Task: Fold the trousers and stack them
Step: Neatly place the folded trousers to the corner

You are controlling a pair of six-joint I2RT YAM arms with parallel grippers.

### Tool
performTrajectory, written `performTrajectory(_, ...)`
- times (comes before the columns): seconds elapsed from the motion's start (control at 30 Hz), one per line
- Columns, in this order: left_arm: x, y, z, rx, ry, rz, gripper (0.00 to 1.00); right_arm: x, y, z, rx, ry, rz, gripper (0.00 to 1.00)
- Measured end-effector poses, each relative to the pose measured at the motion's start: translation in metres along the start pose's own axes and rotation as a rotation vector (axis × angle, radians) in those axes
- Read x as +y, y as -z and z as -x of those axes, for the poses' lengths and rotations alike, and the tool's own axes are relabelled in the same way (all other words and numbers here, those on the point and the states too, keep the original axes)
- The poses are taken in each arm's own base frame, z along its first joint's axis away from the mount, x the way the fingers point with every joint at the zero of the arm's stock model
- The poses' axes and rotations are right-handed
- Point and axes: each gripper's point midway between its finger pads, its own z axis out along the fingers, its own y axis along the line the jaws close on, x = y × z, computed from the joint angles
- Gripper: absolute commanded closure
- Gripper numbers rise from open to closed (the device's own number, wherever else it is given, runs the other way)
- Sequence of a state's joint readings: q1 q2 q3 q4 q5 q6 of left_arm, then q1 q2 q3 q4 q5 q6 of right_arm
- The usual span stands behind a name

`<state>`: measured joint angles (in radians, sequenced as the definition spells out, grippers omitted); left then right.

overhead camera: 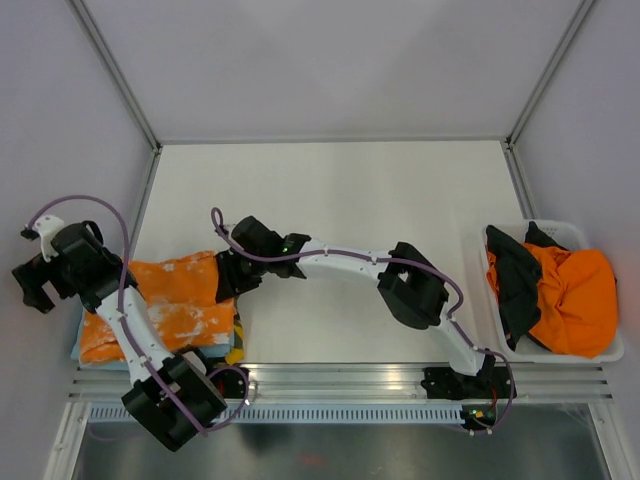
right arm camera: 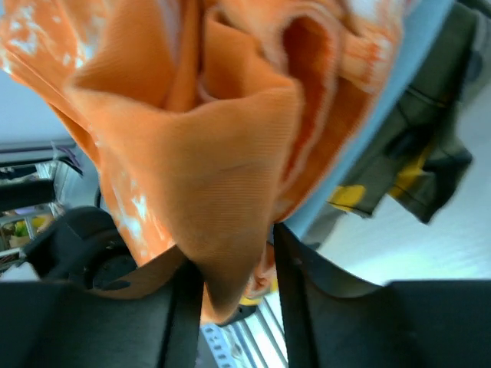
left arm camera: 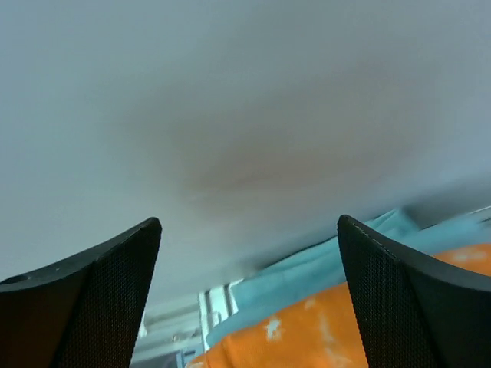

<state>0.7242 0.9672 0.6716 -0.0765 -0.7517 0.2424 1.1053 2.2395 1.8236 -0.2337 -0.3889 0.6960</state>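
The right claw [right arm camera: 238,295] is clamped on a fold of the orange trousers [right arm camera: 207,153], which spread out beyond its fingertips. The left claw [left arm camera: 249,303] is spread apart and holds nothing. The trousers lie below it, on a light blue garment [left arm camera: 307,272].

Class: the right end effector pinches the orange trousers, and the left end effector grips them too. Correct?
Not quite: the left end effector is open and holds nothing, as the left wrist view shows. The right end effector does pinch the orange trousers.
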Motion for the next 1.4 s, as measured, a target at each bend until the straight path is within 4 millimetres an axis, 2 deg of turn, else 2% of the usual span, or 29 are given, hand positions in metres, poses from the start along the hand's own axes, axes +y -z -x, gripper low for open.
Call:
performTrajectory(0.07, 0.004, 0.010, 0.043, -0.079, 0.071, -0.048, 0.00, -0.008, 0.003, -0.005, 0.029, -0.002, -0.024, 0.29)
performTrajectory(0.17, 0.001, 0.040, 0.110, -0.218, 0.153, -0.222, 0.03, -0.019, 0.008, -0.011, 0.062, 0.021, -0.072, 0.16)
performTrajectory(0.23, -0.002, 0.066, 0.140, -0.291, 0.185, -0.351, 0.08, -0.020, 0.014, -0.010, 0.067, 0.049, -0.101, 0.14)
performTrajectory(0.27, -0.003, 0.087, 0.155, -0.335, 0.207, -0.440, 0.10, -0.019, 0.018, -0.009, 0.070, 0.065, -0.111, 0.14)
performTrajectory(0.33, -0.004, 0.116, 0.166, -0.385, 0.250, -0.561, 0.18, -0.014, 0.029, -0.005, 0.070, 0.097, -0.122, 0.14)
performTrajectory(0.4, -0.008, 0.147, 0.166, -0.413, 0.303, -0.687, 0.29, -0.005, 0.041, 0.003, 0.058, 0.121, -0.121, 0.16)
performTrajectory(0.43, -0.011, 0.159, 0.161, -0.414, 0.327, -0.743, 0.46, 0.002, 0.051, 0.010, 0.042, 0.132, -0.116, 0.20)
performTrajectory(0.5, -0.016, 0.174, 0.150, -0.394, 0.382, -0.813, 0.63, 0.014, 0.068, 0.025, -0.001, 0.150, -0.103, 0.27)
performTrajectory(0.53, -0.021, 0.175, 0.140, -0.367, 0.421, -0.831, 0.84, 0.019, 0.081, 0.036, -0.033, 0.153, -0.095, 0.32)
performTrajectory(0.57, -0.029, 0.173, 0.125, -0.309, 0.459, -0.839, 0.93, 0.022, 0.095, 0.049, -0.073, 0.153, -0.090, 0.43)
performTrajectory(0.6, -0.038, 0.166, 0.108, -0.236, 0.488, -0.829, 0.98, 0.023, 0.110, 0.064, -0.117, 0.151, -0.089, 0.48)
performTrajectory(0.63, -0.047, 0.157, 0.087, -0.154, 0.515, -0.803, 0.98, 0.021, 0.126, 0.077, -0.158, 0.143, -0.093, 0.58)
performTrajectory(0.73, -0.065, 0.132, 0.026, 0.076, 0.576, -0.679, 0.98, 0.012, 0.161, 0.109, -0.274, 0.132, -0.107, 0.74)
performTrajectory(0.77, -0.068, 0.126, 0.010, 0.133, 0.598, -0.633, 0.98, 0.009, 0.170, 0.118, -0.306, 0.130, -0.107, 0.77)
performTrajectory(0.83, -0.070, 0.117, -0.014, 0.208, 0.638, -0.555, 0.98, 0.010, 0.172, 0.125, -0.337, 0.124, -0.088, 0.80)
performTrajectory(1.0, -0.080, 0.098, -0.055, 0.309, 0.758, -0.412, 0.98, 0.012, 0.138, 0.108, -0.274, 0.101, -0.025, 0.81)
performTrajectory(1.1, -0.089, 0.090, -0.093, 0.400, 0.788, -0.319, 0.98, 0.006, 0.119, 0.092, -0.226, 0.084, -0.012, 0.82)
performTrajectory(1.17, -0.089, 0.086, -0.115, 0.453, 0.807, -0.247, 0.98, 0.000, 0.113, 0.084, -0.206, 0.073, -0.012, 0.82)
performTrajectory(1.4, -0.072, 0.083, -0.135, 0.507, 0.921, -0.046, 0.98, -0.011, 0.100, 0.069, -0.188, 0.051, -0.007, 0.81)
